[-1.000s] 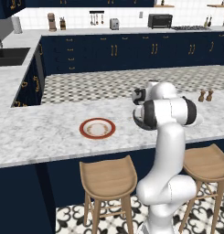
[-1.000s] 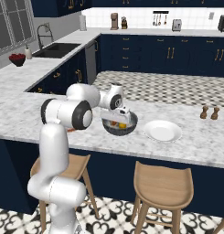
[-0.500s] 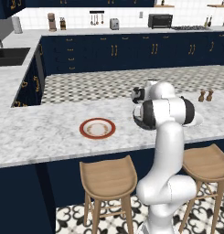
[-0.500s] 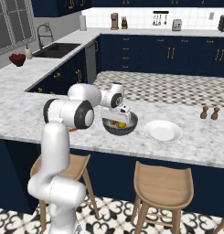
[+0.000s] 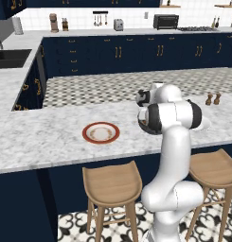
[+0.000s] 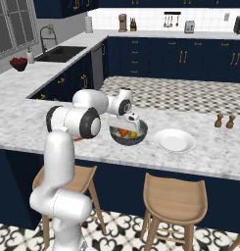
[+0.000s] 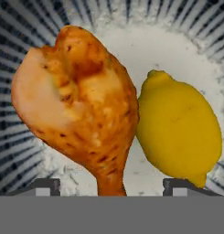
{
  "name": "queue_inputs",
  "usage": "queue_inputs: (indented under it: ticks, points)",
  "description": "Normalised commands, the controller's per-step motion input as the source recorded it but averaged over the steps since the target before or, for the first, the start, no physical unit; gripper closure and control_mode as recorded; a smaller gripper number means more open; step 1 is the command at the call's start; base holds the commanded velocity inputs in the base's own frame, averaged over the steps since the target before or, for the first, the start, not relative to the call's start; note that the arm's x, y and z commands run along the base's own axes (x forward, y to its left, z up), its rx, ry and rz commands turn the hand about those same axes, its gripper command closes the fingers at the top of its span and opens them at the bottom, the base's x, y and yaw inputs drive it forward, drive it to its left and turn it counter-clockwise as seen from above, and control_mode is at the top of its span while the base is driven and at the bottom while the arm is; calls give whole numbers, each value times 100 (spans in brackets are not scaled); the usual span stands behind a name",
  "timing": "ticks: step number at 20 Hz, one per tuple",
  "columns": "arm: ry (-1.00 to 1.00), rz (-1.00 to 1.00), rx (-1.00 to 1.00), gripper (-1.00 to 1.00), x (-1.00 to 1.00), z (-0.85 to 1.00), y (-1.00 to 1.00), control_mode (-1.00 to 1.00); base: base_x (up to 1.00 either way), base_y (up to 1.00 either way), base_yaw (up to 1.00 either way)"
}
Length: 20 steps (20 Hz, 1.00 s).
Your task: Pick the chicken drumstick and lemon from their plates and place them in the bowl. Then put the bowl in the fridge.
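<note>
Yellow lemon (image 7: 179, 133) and drumstick (image 7: 81, 105) sit near released jaws; lifting carelessly could snag either, tipping the bowl (image 6: 128, 138).

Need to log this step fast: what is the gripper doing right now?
Gripper: open, holding nothing; its tips stand apart over the bowl, where the chicken drumstick and lemon lie.

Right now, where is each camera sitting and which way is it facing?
Left base view: behind the arm's left, facing the counter and red-rimmed plate; arm rises at right.
Right base view: behind its right, facing the bowl and white plate; arm at left.
Hand view: looks into the bowl at drumstick and lemon, past open claw.
Right base and hand views share the bowl.
</note>
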Motion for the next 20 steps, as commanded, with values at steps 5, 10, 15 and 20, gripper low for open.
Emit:
queue_inputs:
  ticks: [5, 10, 15, 20]
  points:
    - [-1, 0, -1, -100, -37, 41, 3, -100, 0, 0, 0]
    - [2, 5, -4, -100, -54, 21, 21, -100, 0, 0, 0]
    - [2, 16, -5, -100, -27, -2, 45, -100, 0, 0, 0]
    - [3, 20, 0, -100, 18, 0, 11, -100, 0, 0, 0]
